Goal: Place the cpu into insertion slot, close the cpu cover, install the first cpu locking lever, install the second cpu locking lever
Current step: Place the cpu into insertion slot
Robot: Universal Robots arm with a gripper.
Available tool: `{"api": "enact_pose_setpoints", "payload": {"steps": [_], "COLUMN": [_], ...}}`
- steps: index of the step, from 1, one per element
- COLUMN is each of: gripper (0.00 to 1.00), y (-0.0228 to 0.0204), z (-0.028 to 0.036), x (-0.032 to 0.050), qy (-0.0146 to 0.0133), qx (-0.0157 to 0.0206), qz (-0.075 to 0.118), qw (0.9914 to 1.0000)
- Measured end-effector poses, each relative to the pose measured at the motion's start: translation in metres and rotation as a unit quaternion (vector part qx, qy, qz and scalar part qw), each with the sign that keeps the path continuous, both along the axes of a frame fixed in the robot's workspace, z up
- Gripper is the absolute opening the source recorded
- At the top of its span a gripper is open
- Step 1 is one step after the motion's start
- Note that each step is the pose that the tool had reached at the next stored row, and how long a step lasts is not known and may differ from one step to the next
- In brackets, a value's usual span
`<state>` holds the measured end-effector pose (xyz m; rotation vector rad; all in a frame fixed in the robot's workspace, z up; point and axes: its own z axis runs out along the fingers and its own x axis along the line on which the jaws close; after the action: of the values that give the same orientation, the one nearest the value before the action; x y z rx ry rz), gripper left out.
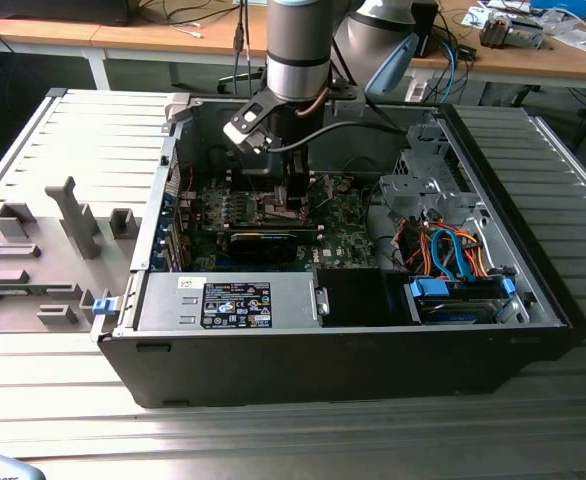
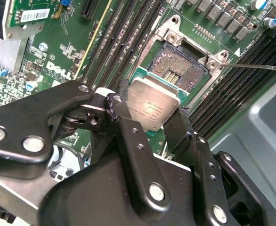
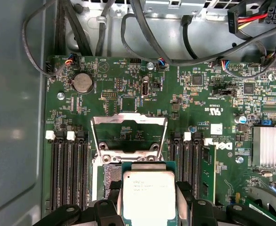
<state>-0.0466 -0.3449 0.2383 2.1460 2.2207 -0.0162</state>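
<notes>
Hovering the cpu (image 2: 153,106) over the insertion slot (image 2: 173,70), not seated yet, fingers (image 2: 176,134) pinching two of its edges. Step one's in hand, I reckon; seating it needs the chip flat and square. The cpu cover (image 3: 128,117) stands flipped open, and memory slots (image 3: 67,174) crowd both sides.

Smooth, silvery metal tops the cpu (image 2: 153,107); the cpu cover (image 3: 128,117) gleams like bare steel; the gripper (image 2: 147,117) looks matt black, possibly painted metal.
</notes>
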Motion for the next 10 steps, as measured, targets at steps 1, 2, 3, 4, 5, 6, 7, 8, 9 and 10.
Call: {"api": "enact_pose_setpoints", "payload": {"steps": [1,2,3,4,5,6,7,8,9,10], "gripper": [0.55,0.55,0.55,0.55,0.55,0.55,0.55,0.55,0.55,0.55], "y": [0.0,0.0,0.0,0.0,0.0,0.0,0.0,0.0,0.0,0.0], "z": [-0.0002,-0.0004,-0.0005,-0.0008,-0.0009,-0.0011,-0.0013,-0.0014,-0.0018,-0.0022], "x": [0.0,0.0,0.0,0.0,0.0,0.0,0.0,0.0,0.0,0.0], "qy": [0.0,0.0,0.0,0.0,0.0,0.0,0.0,0.0,0.0,0.0], "qx": [0.0,0.0,0.0,0.0,0.0,0.0,0.0,0.0,0.0,0.0], "qz": [0.0,0.0,0.0,0.0,0.0,0.0,0.0,0.0,0.0,0.0], "qw": [1.0,1.0,1.0,1.0,1.0,1.0,1.0,1.0,1.0,1.0]}}
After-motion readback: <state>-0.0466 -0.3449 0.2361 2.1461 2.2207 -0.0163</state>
